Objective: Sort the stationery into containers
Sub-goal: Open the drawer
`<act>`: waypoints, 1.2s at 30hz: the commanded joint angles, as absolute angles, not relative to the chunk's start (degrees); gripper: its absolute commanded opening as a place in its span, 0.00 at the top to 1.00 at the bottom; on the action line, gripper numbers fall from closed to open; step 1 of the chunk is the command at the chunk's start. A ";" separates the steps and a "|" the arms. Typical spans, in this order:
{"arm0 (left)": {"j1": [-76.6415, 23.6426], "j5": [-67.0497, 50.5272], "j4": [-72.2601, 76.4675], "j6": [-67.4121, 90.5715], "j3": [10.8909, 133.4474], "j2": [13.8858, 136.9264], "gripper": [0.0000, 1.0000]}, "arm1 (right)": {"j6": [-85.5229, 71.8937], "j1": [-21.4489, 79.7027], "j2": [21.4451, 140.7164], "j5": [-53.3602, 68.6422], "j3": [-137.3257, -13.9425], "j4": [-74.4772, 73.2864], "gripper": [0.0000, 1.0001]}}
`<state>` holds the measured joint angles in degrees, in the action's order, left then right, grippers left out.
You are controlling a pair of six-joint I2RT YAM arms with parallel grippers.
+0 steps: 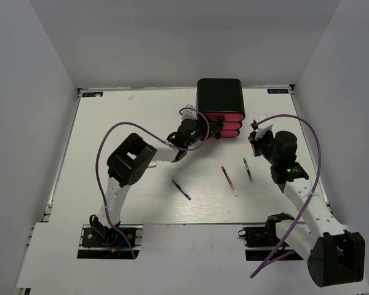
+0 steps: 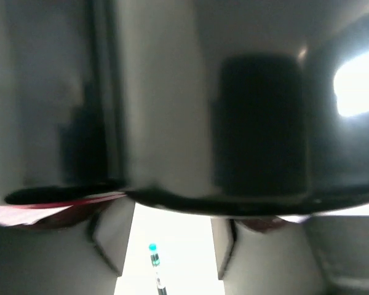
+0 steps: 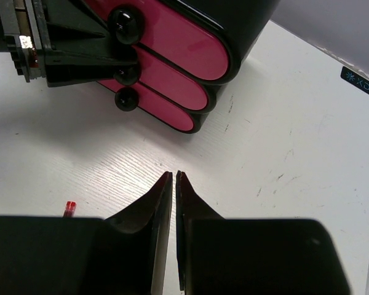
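The black cabinet stands at the back with its three pink drawers closed. My left gripper is right at the drawer fronts. It is open, and its fingers reach to the middle black knob. In the left wrist view the left gripper shows bare table and a teal-capped pen in its gap. My right gripper hangs shut and empty just right of the cabinet. On the table lie a blue pen, a red pen and a green pen.
Grey walls enclose the white table on three sides. The left arm's purple cable arcs above the left half. The red pen's tip shows left of my right fingers.
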<state>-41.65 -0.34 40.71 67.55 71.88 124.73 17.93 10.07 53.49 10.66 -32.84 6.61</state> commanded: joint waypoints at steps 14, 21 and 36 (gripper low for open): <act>-44.47 2.37 42.71 68.20 66.46 120.69 0.78 | 16.87 8.70 52.21 12.39 -31.82 9.41 0.81; -46.75 1.32 46.58 68.20 57.14 115.58 0.81 | 17.05 8.09 52.91 12.92 -31.55 9.05 0.55; -48.43 2.37 45.70 67.68 54.23 111.10 0.28 | 18.45 6.42 53.70 16.34 -31.90 5.28 0.47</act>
<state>-48.16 2.13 46.74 68.40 54.68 116.11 17.41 6.94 53.91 14.41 -32.01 5.80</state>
